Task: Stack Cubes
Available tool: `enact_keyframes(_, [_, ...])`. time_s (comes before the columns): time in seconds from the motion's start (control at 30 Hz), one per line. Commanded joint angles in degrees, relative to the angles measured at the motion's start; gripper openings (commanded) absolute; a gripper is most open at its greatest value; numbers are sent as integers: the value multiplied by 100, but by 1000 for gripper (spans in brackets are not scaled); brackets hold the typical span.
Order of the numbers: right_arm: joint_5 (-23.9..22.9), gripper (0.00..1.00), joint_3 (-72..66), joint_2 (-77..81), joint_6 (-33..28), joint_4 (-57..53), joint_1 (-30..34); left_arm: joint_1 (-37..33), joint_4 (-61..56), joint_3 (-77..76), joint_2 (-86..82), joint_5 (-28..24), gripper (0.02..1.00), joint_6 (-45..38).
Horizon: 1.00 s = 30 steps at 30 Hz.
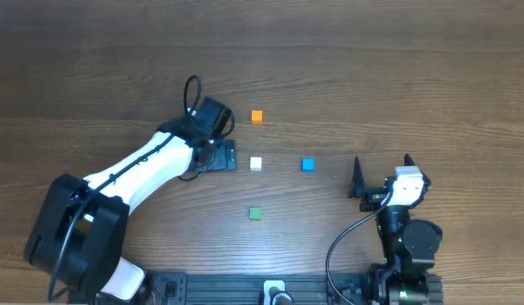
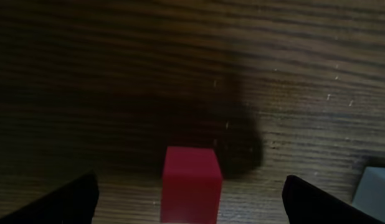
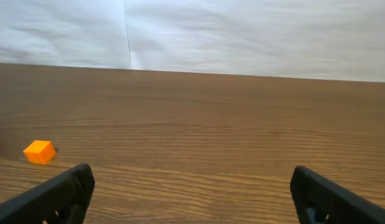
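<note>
A red cube (image 2: pixel 191 184) sits on the wooden table between the open fingers (image 2: pixel 60 203) of my left gripper (image 1: pixel 215 158), which is low over it; the fingers stand apart from its sides. In the top view the gripper hides this cube. A white cube (image 1: pixel 256 163) lies just right of the left gripper, with its corner (image 2: pixel 373 186) in the left wrist view. An orange cube (image 1: pixel 257 116) lies farther back, a blue cube (image 1: pixel 308 164) to the right, and a green cube (image 1: pixel 255 213) nearer the front. My right gripper (image 1: pixel 381 163) stands open and holds nothing, right of the blue cube.
The wooden table (image 1: pixel 398 68) stretches wide to the back and both sides. A white wall (image 3: pixel 255 37) rises beyond the far edge in the right wrist view, which also shows the orange cube (image 3: pixel 39 151). The arm bases stand along the front edge.
</note>
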<state>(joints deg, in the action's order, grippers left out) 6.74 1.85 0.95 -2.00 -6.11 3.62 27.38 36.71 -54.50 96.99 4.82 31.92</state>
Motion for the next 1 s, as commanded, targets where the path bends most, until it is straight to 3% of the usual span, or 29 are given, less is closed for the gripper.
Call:
enact_keyframes(0.03, [-37,991,-48,-24,-42,11,15,15,26,-111,83,85,947,-170])
enact_keyframes(0.27, [-37,993,-48,-24,-42,11,15,15,13,-111,258,92,858,-173])
enact_keyframes(0.43, [-37,993,-48,-24,-42,9,15,15,-48,-111,264,129,649,-168])
enact_keyframes(0.67, [-37,991,-48,-24,-42,11,15,15,-52,-111,269,155,470,-166])
enact_keyframes(1.0, [-37,993,-48,-24,-42,11,15,17,-136,-114,267,170,69,-157])
